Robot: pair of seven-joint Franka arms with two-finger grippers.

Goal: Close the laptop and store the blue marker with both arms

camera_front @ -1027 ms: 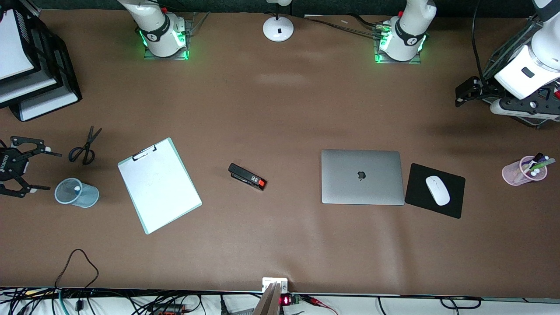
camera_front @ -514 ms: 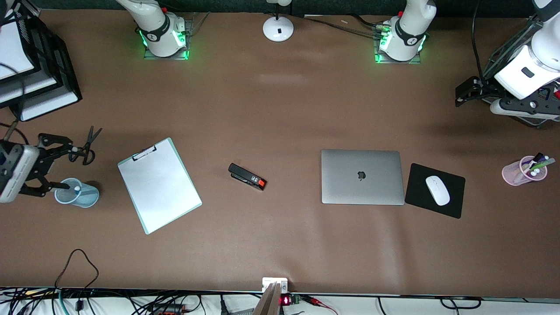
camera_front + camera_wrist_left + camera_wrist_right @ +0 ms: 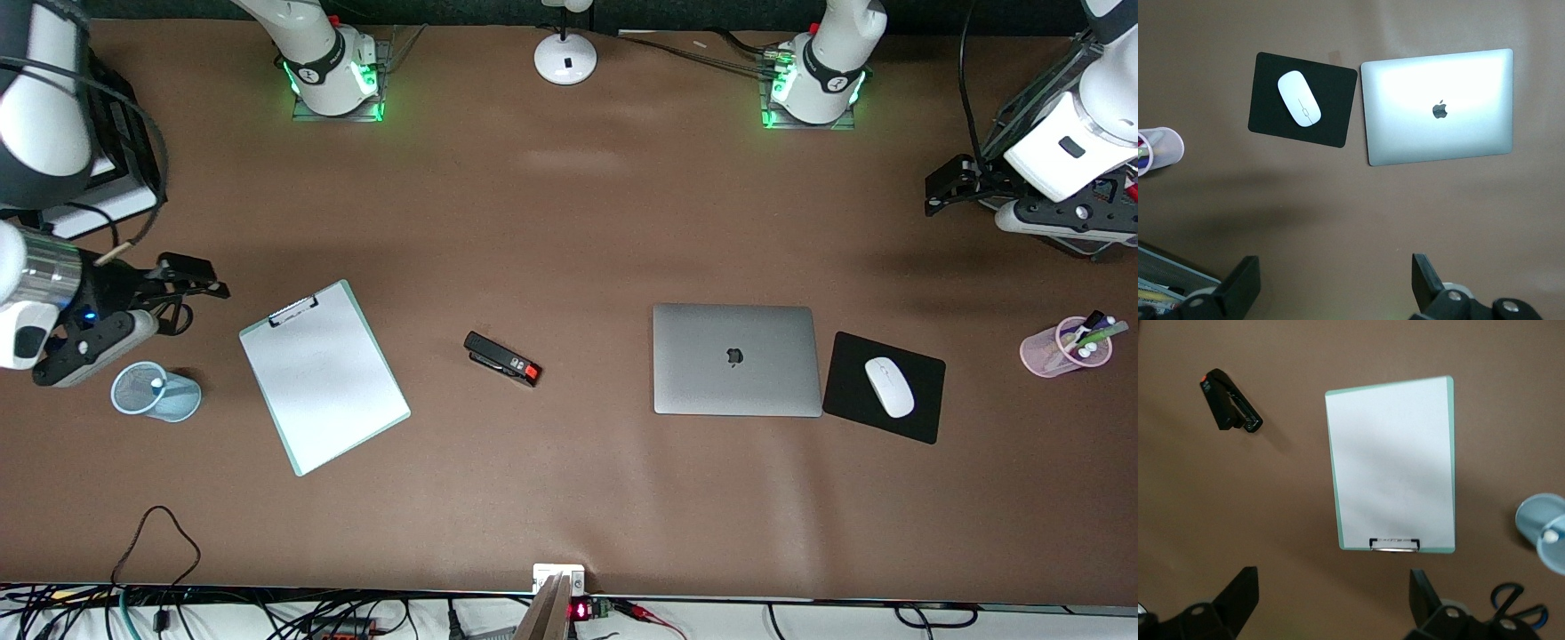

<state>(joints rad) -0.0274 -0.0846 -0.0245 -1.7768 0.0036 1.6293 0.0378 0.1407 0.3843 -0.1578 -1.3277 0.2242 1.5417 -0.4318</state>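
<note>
The silver-grey laptop (image 3: 733, 358) lies shut on the table, apple logo up; it also shows in the left wrist view (image 3: 1438, 107). A pale blue mesh cup (image 3: 173, 397) stands toward the right arm's end, and the blue marker's white tip (image 3: 157, 383) shows inside it, as it does in the right wrist view (image 3: 1551, 537). My right gripper (image 3: 191, 284) hangs open and empty over the scissors (image 3: 1515, 603), its fingers wide apart (image 3: 1331, 590). My left gripper (image 3: 935, 190) waits open and empty at the left arm's end (image 3: 1333, 280).
A clipboard (image 3: 324, 376) and a black stapler (image 3: 502, 358) lie between the cup and the laptop. A white mouse (image 3: 889, 387) sits on a black mouse pad (image 3: 925, 418) beside the laptop. A pink pen cup (image 3: 1062, 349) stands at the left arm's end. Black paper trays (image 3: 133, 142) stand by the right arm.
My right gripper has risen and swung from beside the blue cup to over the scissors, turning toward the clipboard. The left arm, laptop and cup have not moved.
</note>
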